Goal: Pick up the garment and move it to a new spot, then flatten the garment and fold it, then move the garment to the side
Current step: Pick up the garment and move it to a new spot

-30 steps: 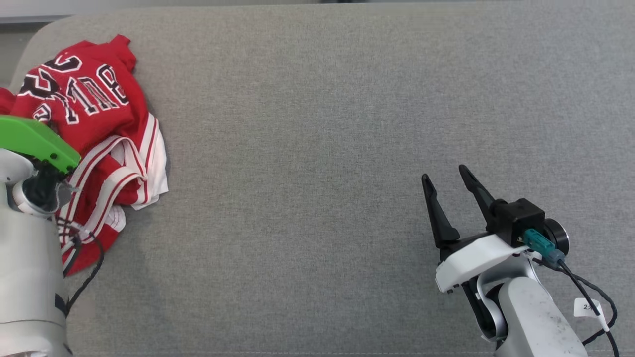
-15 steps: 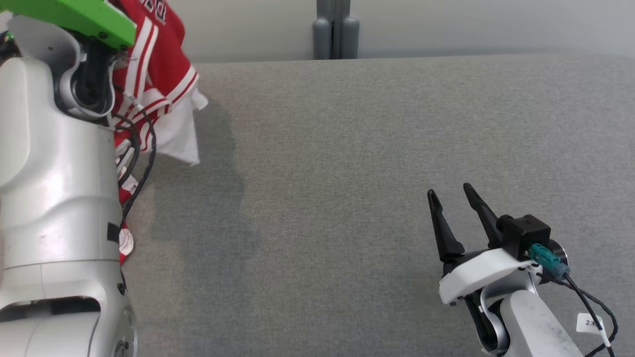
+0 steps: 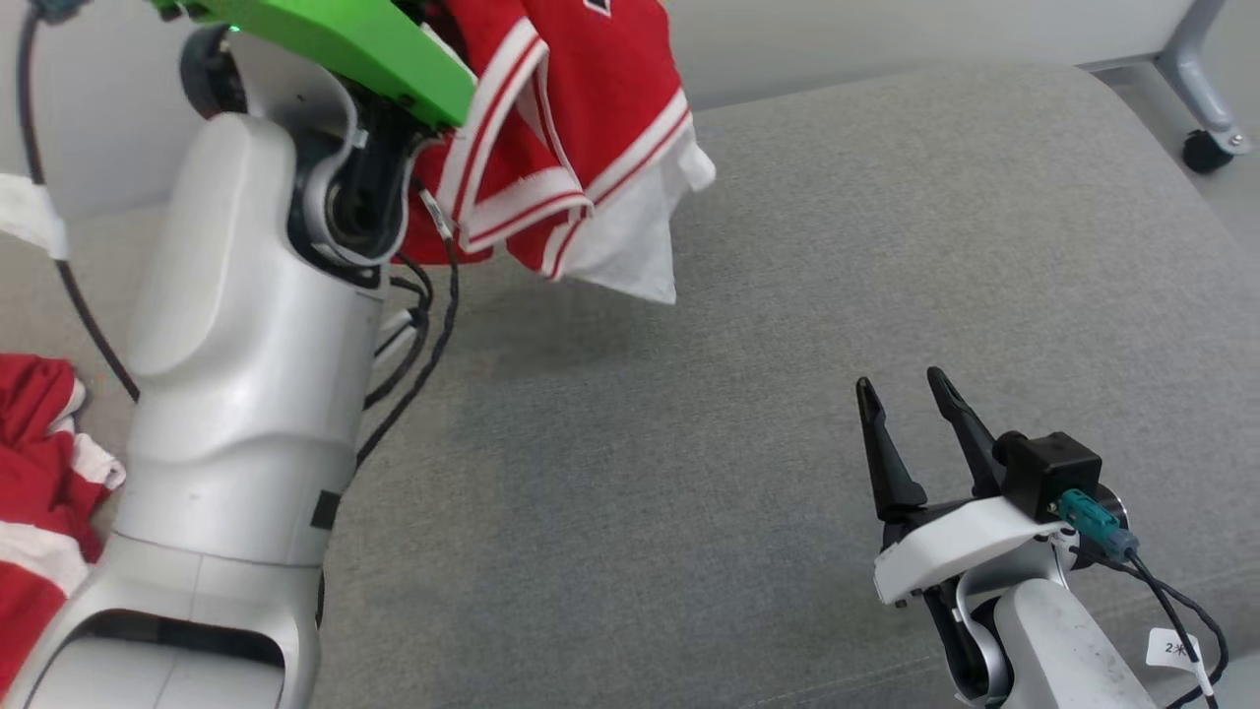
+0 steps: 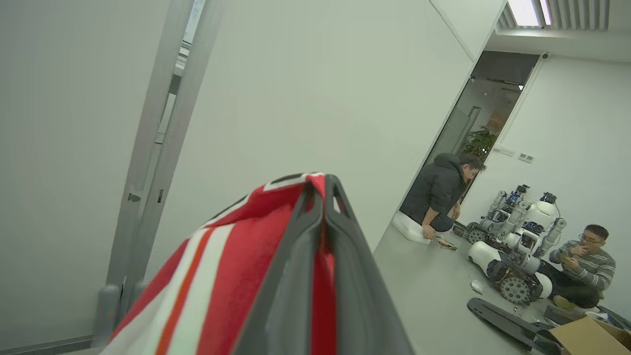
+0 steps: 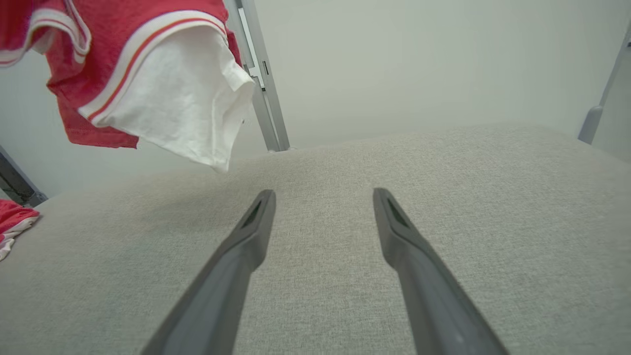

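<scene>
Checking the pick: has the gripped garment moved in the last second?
Yes, up: the garment lay on the grey cushion, now hangs above it from the left gripper.

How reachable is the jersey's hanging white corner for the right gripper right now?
Probably yes. The right gripper is open over the grey cushion, and nothing stands between it and the garment hanging from the shut left gripper. It would have to rise and move left.
</scene>
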Robot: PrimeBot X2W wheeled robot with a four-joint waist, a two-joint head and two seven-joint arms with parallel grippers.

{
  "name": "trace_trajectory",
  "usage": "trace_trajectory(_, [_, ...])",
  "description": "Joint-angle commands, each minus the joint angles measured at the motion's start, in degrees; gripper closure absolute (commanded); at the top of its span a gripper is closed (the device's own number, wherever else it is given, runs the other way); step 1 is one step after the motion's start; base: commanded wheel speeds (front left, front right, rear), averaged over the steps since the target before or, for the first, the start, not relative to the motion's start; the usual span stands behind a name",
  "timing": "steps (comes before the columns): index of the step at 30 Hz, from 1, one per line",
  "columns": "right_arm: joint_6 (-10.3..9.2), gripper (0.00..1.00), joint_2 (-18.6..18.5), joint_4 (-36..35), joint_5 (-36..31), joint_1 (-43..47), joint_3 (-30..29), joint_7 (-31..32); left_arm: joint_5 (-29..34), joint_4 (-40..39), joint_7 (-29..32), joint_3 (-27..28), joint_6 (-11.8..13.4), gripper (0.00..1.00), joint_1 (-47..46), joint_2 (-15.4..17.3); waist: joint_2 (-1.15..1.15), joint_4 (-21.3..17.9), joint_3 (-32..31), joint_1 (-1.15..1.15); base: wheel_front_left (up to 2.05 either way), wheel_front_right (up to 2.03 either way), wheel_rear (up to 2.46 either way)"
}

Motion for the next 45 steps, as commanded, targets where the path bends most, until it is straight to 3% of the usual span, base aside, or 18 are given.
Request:
trace_trajectory(1, [0.03, 0.0, -0.11, -0.06, 0.27, -0.66, 0.0, -0.4, -2.23, -0.04, -0.93, -1.29, 0.37, 1.0, 1.68, 0.18, 0.0, -4.28, 2.23, 0.0, 0.0, 0.0, 0.0])
trace_trajectory(9, [0.03, 0.0, -0.09, 0.43, 1.18, -1.43, -0.05, -1.09, -7.36, 4.28, -4.46, -13.16, 3.18, 1.0, 8.39, 0.26, 0.0, -6.76, 5.54, 0.0, 0.0, 0.0, 0.0])
trace_trajectory(13, [0.03, 0.0, -0.08, 0.84, 1.34, -1.79, -0.42, -1.31, -7.14, 8.96, -5.99, -18.01, 3.16, 1.0, 11.81, 0.26, 0.0, -6.21, 5.75, 0.0, 0.0, 0.0, 0.0])
trace_trajectory(14, [0.03, 0.0, -0.06, 0.93, 1.27, -1.94, -0.31, -1.37, -7.32, 10.22, -6.48, -19.12, 2.8, 0.96, 12.75, 0.26, 0.0, -5.92, 5.62, 0.0, 0.0, 0.0, 0.0])
trace_trajectory(16, [0.03, 0.0, -0.08, 1.13, 1.08, -2.03, -0.36, -1.43, -6.41, 12.24, -8.12, -21.01, 2.17, 0.05, 13.71, 0.26, 0.0, -5.1, 5.18, 0.0, 0.0, 0.0, 0.0])
trace_trajectory(17, [0.03, 0.0, -0.11, 1.22, 0.95, -2.0, -0.47, -1.45, -6.94, 12.94, -9.35, -21.33, 1.93, 0.0, 14.34, 0.26, 0.0, -4.6, 4.88, 0.0, 0.0, 0.0, 0.0])
trace_trajectory(22, [0.03, 0.0, -0.09, 1.29, 0.04, -1.15, -1.73, -1.44, -5.74, 13.41, -16.33, -21.43, 0.41, 0.0, 16.16, 0.74, 0.0, -1.39, 2.81, 0.0, 0.0, 0.0, 0.0])
trace_trajectory(26, [0.03, 0.0, -0.12, 1.27, -0.94, 0.01, -3.19, -1.47, -2.45, 9.7, -18.53, -18.92, 0.08, 0.0, 18.86, 3.68, 0.0, 1.62, 0.79, 0.0, 0.0, 0.0, 0.0])
trace_trajectory(33, [0.03, 0.0, -0.13, 0.54, -1.95, 2.12, -5.23, -1.02, 9.61, -6.01, -18.48, -7.91, 2.35, 0.0, 31.56, 8.96, 0.0, 6.09, -1.93, 0.0, 0.0, 0.0, 0.0])
trace_trajectory(39, [0.03, 0.0, -0.13, -0.48, -2.87, 3.33, -5.93, 0.04, 17.74, -14.59, -18.47, 0.97, 2.83, 0.0, 43.23, 10.4, 0.0, 8.22, -3.01, 0.0, 0.0, 0.0, 0.0])
trace_trajectory(45, [0.03, 0.0, -0.14, -1.28, -3.71, 4.63, -6.65, 0.77, 23.26, -17.7, -18.47, 6.7, 2.93, 0.0, 51.9, 9.89, 0.0, 8.96, -3.66, 0.0, 0.0, 0.0, 0.0])
